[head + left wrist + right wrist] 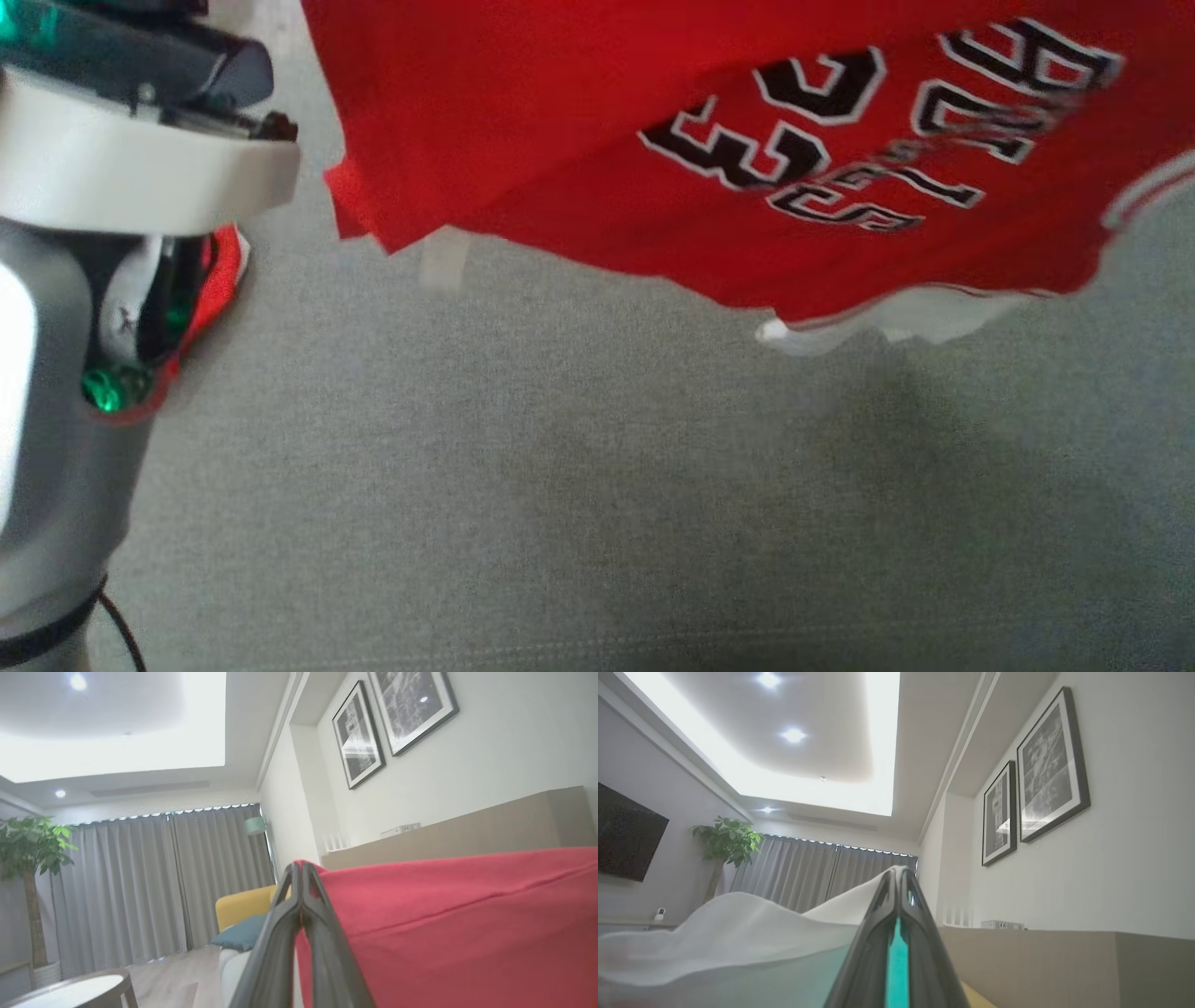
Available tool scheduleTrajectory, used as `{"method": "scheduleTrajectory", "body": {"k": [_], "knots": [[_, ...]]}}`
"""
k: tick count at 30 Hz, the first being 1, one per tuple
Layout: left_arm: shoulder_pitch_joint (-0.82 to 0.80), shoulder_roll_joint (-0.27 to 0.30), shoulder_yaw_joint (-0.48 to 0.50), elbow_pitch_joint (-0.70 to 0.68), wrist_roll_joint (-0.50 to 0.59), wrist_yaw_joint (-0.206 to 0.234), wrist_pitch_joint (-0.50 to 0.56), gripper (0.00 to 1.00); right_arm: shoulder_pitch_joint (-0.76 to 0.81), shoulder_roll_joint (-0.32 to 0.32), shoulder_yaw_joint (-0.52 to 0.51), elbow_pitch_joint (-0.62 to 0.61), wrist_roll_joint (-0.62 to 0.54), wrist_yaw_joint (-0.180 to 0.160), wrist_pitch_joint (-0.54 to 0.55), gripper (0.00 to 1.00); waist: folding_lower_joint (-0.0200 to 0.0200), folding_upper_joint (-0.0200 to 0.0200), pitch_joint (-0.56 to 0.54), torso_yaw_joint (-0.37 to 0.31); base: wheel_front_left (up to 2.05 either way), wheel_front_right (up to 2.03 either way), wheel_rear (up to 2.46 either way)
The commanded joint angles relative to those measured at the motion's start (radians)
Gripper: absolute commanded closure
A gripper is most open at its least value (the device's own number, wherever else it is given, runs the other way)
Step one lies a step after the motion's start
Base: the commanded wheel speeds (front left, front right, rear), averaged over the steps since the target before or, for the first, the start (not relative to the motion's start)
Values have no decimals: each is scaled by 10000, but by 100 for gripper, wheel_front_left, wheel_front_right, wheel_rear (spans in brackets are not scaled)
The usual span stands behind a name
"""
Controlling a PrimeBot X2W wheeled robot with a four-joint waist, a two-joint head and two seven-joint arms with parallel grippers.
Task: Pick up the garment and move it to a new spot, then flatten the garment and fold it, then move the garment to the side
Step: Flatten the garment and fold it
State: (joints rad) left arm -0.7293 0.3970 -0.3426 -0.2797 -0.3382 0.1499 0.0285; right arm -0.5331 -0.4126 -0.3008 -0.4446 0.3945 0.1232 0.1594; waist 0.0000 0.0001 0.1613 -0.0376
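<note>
Your left gripper has its two long dark fingers pressed together, with a corner of the red jersey pinched at their tips. The jersey is soft cloth, lettered in black with white edging, and it runs off to the right of the left wrist view as a taut sheet. Your right gripper is closed just as tight, and a fold of white cloth rises to its tips. You can take that for the jersey's pale underside or trim, though the right wrist view does not settle it. Both wrist cameras look up at ceiling and wall, so the fingers point upward.

From the head, the jersey hangs spread across the top of the view, lettering upside down and white-trimmed edge lowest. It appears clear of the flat grey woven surface, where its shadow falls. The pale left forearm stands at the left edge.

As I read it, you are in the first step: garment lifted, held aloft for the move. Next, lower it so the hanging edge lands first, then draw it out flat before letting go; keep both corners level or the cloth will bunch
</note>
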Motion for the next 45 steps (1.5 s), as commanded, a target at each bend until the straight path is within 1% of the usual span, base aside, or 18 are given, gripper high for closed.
{"method": "scheduleTrajectory", "body": {"k": [1,6,9,12,16,19,23,24,25,28,31,34,38,41,45], "knots": [[-588,454,433,-421,72,32,275,100,-387,-321,42,-317,-11,75,240,100,0,-1,-347,35,0,0,0],[-1054,516,402,-489,-70,-51,821,100,-980,-471,218,-88,229,75,676,100,0,-1,-594,7,0,0,0],[-1361,356,272,-70,-348,-211,999,100,-1406,-539,478,588,526,75,780,100,0,-1,-490,2,0,0,0],[-1709,169,161,559,-561,-374,1032,100,-1891,-585,834,1319,779,75,720,100,0,-1,-205,-8,0,0,0],[-2409,-234,19,1876,-838,-630,887,100,-2835,-593,1566,2653,1111,75,444,100,0,-1,294,-6,0,0,0],[-3269,-556,-27,3237,-852,-836,444,100,-3873,-533,2323,3906,1253,75,26,100,0,-1,715,-2,0,0,0],[-4459,-1013,-84,5496,-692,-1079,-621,100,-5507,-265,3351,5911,1348,75,-992,100,0,-1,965,4,0,0,0],[-4459,-1013,-84,5496,-692,-1079,-621,100,-5507,-265,3351,5911,1348,75,-992,100,0,-1,965,4,0,0,0],[-4766,-1108,-64,6058,-640,-1112,-958,100,-5897,-189,3630,6406,1326,75,-1318,100,0,-1,979,-2,0,0,0],[-5664,-1358,10,7583,-531,-1184,-1875,100,-7042,203,4353,7814,1446,75,-2205,100,0,-1,1140,-57,0,0,0],[-6252,-1602,3,8964,-512,-1318,-2394,100,-7803,623,5184,9137,1587,75,-2673,100,0,-1,1484,-147,0,0,0],[-6158,-1945,44,10298,-712,-1465,-2647,100,-7967,1034,6010,10427,1798,75,-2970,100,0,-1,1750,-218,0,0,0],[-5524,-2382,254,12083,-1180,-1678,-2784,100,-7622,1544,7004,11901,2181,75,-3258,100,0,-1,2142,-304,0,0,0],[-5013,-2713,435,13173,-1537,-1868,-2836,100,-7165,1854,7625,12758,2548,75,-3434,100,0,-1,2458,-338,0,0,0],[-4470,-3031,618,14189,-1902,-2094,-2876,100,-6442,2091,8154,13560,3244,75,-3639,100,0,-1,2760,-319,0,0,0]]}}
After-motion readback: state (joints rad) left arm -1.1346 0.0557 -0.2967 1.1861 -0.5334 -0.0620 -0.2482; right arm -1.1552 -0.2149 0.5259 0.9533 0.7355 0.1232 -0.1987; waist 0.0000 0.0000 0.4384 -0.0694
